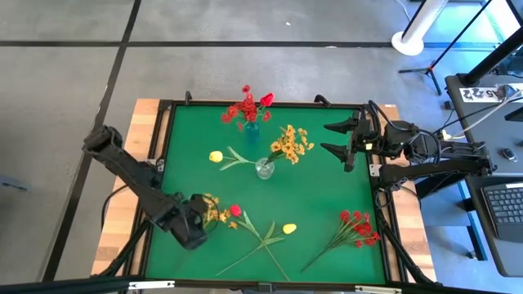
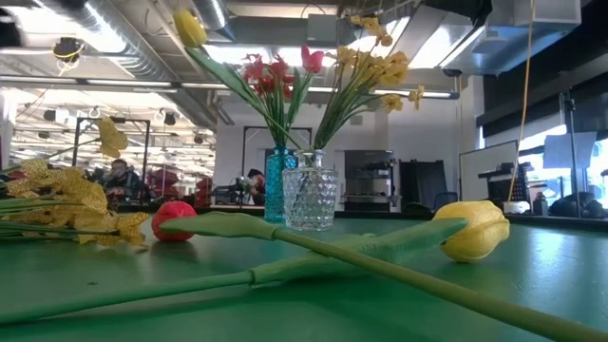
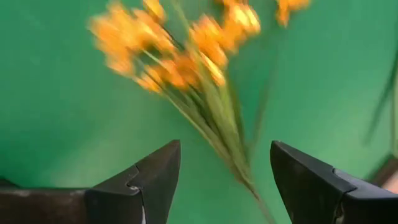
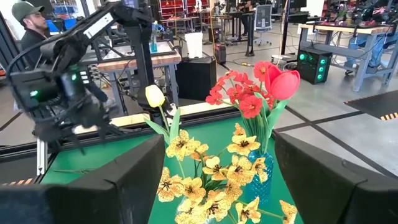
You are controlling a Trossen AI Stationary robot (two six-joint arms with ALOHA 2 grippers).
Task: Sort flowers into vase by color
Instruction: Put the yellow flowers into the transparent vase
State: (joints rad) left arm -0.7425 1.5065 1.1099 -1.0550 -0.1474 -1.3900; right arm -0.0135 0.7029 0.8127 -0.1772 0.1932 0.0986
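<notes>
The left gripper [image 1: 198, 222] is positioned at the near left of the green mat [image 1: 327, 196], directly above a loose yellow sprig [image 1: 214, 214]. In the left wrist view the fingers [image 3: 146, 183] are seen spread wide, with the sprig's stem [image 3: 230, 155] running up between them — nothing is pinched yet. The stem's long axis points away from the wrist, with the blooms at the far end, so the stem lies along the line of reach and across the closing direction. A grasp is judged possible by first coming well down and then closing on the stem.

The right gripper [image 1: 353, 140] is parked at the far right edge of the mat, fingers [image 4: 118, 186] spread, empty, facing the vases. The left arm is clearly the nearer to the sprig.

Location of the remaining flowers:
- A blue vase [image 1: 252, 126] at the far centre holds red blooms and a red bud.
- A clear vase [image 1: 265, 168] just in front of it holds yellow blooms.
- A yellow bud [image 1: 216, 156] lies left of the clear vase.
- A red bud [image 1: 235, 210] and a second yellow bud [image 1: 289, 229] lie near the front edge — their stems cross.
- A red sprig [image 1: 357, 226] lies at the near right.

No brand or label can be read on the flowers or vases; a tag beside the table carries characters too small to be made out.
</notes>
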